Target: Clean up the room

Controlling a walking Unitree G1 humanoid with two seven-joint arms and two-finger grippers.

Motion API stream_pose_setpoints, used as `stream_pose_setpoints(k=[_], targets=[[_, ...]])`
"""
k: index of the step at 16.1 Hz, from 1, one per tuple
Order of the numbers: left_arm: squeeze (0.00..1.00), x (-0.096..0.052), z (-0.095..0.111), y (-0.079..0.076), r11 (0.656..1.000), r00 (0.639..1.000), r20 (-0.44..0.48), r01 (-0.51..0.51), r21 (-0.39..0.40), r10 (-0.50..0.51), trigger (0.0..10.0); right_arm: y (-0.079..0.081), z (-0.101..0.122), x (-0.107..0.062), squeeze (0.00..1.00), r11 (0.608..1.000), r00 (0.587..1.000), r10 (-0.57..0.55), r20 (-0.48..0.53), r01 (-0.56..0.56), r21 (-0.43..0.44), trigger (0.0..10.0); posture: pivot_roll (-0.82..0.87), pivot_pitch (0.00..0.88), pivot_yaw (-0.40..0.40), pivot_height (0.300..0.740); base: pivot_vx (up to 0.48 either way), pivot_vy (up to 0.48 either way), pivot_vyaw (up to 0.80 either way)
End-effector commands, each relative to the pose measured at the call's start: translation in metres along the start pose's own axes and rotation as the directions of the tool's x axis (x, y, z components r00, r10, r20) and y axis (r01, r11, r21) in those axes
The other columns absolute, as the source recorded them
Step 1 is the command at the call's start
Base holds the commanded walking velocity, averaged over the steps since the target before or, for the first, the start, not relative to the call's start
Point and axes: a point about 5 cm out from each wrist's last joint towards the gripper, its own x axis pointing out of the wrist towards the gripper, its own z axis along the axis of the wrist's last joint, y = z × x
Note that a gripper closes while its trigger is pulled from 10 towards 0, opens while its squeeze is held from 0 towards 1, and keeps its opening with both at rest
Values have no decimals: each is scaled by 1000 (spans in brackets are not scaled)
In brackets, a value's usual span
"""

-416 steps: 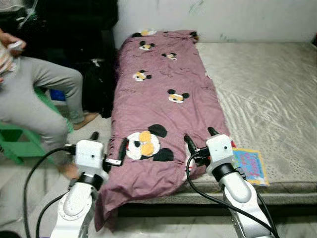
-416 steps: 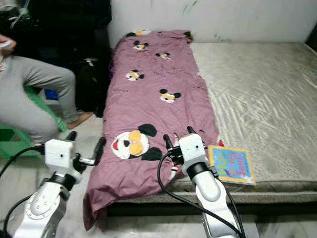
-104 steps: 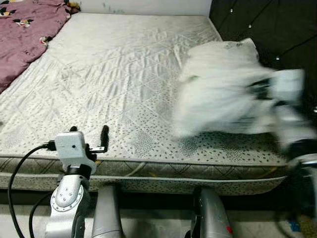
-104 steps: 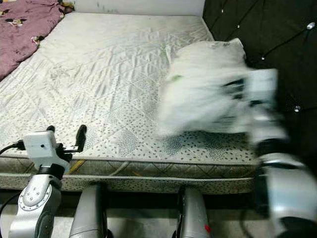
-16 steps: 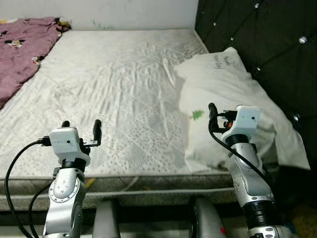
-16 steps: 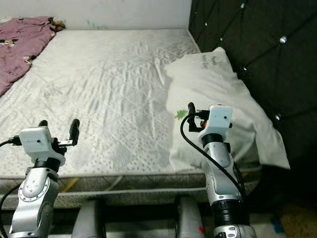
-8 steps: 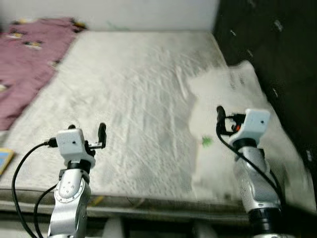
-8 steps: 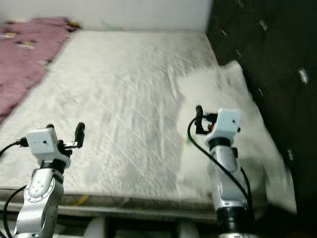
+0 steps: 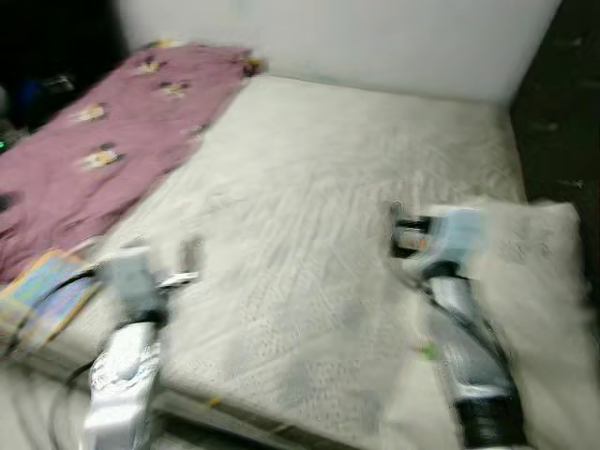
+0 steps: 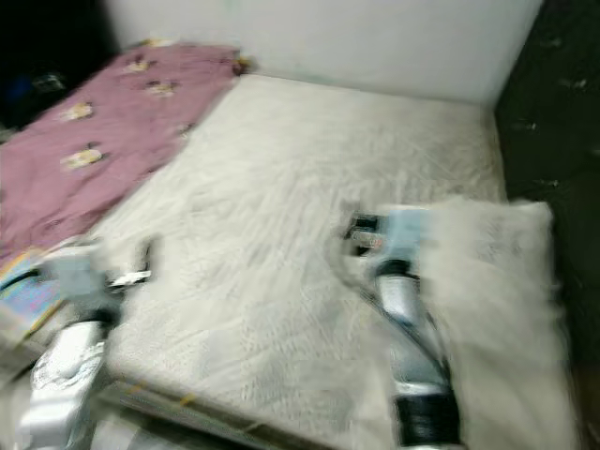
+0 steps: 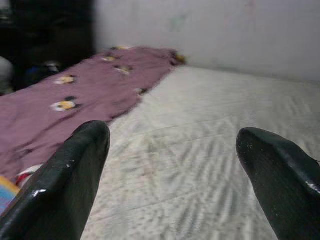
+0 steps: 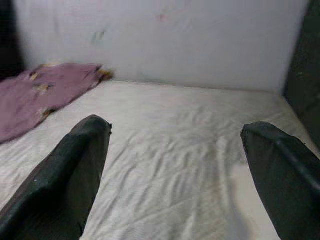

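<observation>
A bare off-white mattress [image 9: 328,178] spreads out before me; the head views are blurred. A white pillow [image 9: 548,309] lies at its right end against the dark headboard [image 9: 562,94]. A purple blanket [image 9: 103,159] with cartoon mouse prints covers the left part, also seen as the blanket [image 11: 75,95] in the left wrist view. A colourful book [image 9: 42,291] lies at the front left edge. My left gripper [image 11: 170,135] is open over the mattress's front edge, holding nothing. My right gripper [image 12: 175,127] is open beside the pillow, also holding nothing.
A pale wall [image 12: 160,40] runs along the far side of the bed. A dark area [image 9: 47,56] lies beyond the blanket at the far left. The tufted headboard closes off the right side.
The whole view has swung left, so the camera has turned: more of the blanket and book has come into view and the pillow sits at the right edge. Both arms keep their raised pose.
</observation>
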Motion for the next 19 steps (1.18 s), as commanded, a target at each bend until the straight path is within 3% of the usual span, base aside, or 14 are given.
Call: stream_pose_setpoints(k=[1,16,19], targets=[[0,5,5,-23,997,998,16,69,-25,-69,10000,-27,-9,-9,0,996,995,-88,-44,87,-33,10000,-48,0,13,740,0,0,0],[0,4,4,-28,993,997,-10,74,-88,-75,10000,-16,-18,-15,0,998,993,-63,-100,61,-18,10000,-50,0,6,740,0,0,-59],[0,4,4,-28,993,997,-15,75,-91,-76,10000,-14,-20,-16,0,998,992,-54,-110,53,-16,10000,-49,2,5,740,0,294,0]])
